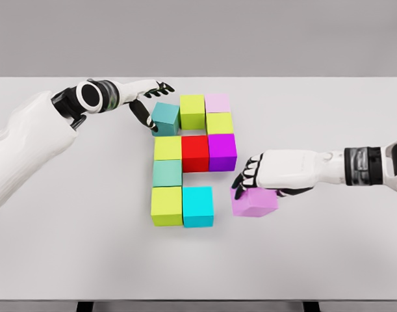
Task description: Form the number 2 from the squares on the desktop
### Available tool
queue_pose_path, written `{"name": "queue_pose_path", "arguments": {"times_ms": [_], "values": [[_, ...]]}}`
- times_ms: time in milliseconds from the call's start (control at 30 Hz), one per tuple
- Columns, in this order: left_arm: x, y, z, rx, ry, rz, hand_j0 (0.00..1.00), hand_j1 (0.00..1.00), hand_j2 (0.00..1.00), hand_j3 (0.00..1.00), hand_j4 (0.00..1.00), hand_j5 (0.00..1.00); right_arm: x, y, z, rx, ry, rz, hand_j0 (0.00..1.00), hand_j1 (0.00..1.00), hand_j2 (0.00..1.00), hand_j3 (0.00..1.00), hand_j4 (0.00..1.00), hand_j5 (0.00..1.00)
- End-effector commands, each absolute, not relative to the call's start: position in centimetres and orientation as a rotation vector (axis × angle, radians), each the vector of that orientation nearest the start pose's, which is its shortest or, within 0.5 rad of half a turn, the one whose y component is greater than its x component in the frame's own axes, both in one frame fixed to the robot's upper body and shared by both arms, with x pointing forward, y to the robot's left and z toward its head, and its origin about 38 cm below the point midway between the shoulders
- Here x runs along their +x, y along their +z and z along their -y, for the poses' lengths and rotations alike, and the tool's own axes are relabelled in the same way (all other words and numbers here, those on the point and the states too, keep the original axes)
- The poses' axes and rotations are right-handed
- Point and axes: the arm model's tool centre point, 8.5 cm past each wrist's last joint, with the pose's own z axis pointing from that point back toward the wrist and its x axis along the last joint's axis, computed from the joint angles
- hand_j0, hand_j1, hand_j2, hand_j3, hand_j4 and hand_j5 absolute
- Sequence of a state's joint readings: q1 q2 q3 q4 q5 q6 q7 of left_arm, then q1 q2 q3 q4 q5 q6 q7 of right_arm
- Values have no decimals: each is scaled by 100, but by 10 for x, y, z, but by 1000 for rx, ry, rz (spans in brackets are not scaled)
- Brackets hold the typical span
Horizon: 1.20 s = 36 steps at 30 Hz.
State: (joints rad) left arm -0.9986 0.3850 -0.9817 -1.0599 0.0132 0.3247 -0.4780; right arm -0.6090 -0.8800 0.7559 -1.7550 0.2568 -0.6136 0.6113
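Landmark: red cube (195,153), centre of the middle row of the figure.

Placed cubes, relative to the red cube:
- purple cube (222,151), touching on the right.
- yellow-green cube (167,147), touching on the left.
- yellow-green cube (219,123), up and to the right, with a pale pink cube (217,102) beyond it.
- green cube (192,111), directly beyond, a small gap being left between.
- teal cube (166,119), up and to the left, slightly askew and not flush with the top row.
- pale teal cube (167,173), down and to the left; lime cube (166,205) nearer still.
- cyan cube (197,206), directly nearer, apart from the red cube.

Loose item: lilac cube (254,201), down and to the right, apart from the cyan cube.

Hands: right hand (266,174) is laid over the lilac cube, fingers curled on its top and left edge; a full clamp cannot be confirmed. Left hand (146,97) is held by the teal cube, fingers spread, one fingertip at its left face, nothing gripped.

Step judged in hand: completion of the bottom row. Next move called for: the lilac cube to be slid left until flush beside the cyan cube; the teal cube to be squared against the green one.
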Motion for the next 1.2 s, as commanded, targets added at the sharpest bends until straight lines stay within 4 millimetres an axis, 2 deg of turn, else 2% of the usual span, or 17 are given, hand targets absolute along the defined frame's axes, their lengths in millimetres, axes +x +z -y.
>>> {"name": "queue_pose_path", "arguments": {"times_ms": [0, 133, 367, 467, 533, 633, 833, 1167], "values": [[547, 178, -185, 216, -1305, 1024, 98, 98, 98, 98, 98, 98, 362, 211, 229, 54, -2948, -1896, 72, 72, 72, 72, 72, 72], [547, 177, -186, 226, -1311, 1021, 97, 97, 97, 97, 97, 97, 363, 213, 228, 59, -2940, -1900, 73, 73, 73, 73, 73, 73], [545, 176, -183, 220, -1330, 1025, 97, 97, 97, 97, 97, 97, 363, 212, 214, 21, -2908, -1907, 74, 74, 74, 74, 74, 74], [545, 176, -183, 216, -1333, 1023, 92, 92, 92, 92, 92, 92, 362, 211, 209, 3, -2901, -1904, 74, 74, 74, 74, 74, 74], [543, 171, -183, 212, -1331, 1015, 81, 81, 81, 81, 81, 81, 362, 210, 208, 0, -2898, -1906, 74, 74, 74, 74, 74, 74], [543, 171, -183, 210, -1332, 1015, 75, 75, 75, 75, 75, 75, 362, 210, 206, -7, -2892, -1910, 74, 74, 74, 74, 74, 74], [543, 170, -183, 205, -1325, 1015, 67, 67, 67, 67, 67, 67, 365, 210, 205, -5, -2893, -1916, 74, 74, 74, 74, 74, 74], [543, 170, -184, 191, -1311, 1013, 61, 61, 61, 61, 61, 61, 370, 211, 205, 6, -2894, -1922, 75, 75, 75, 75, 75, 75]]}}
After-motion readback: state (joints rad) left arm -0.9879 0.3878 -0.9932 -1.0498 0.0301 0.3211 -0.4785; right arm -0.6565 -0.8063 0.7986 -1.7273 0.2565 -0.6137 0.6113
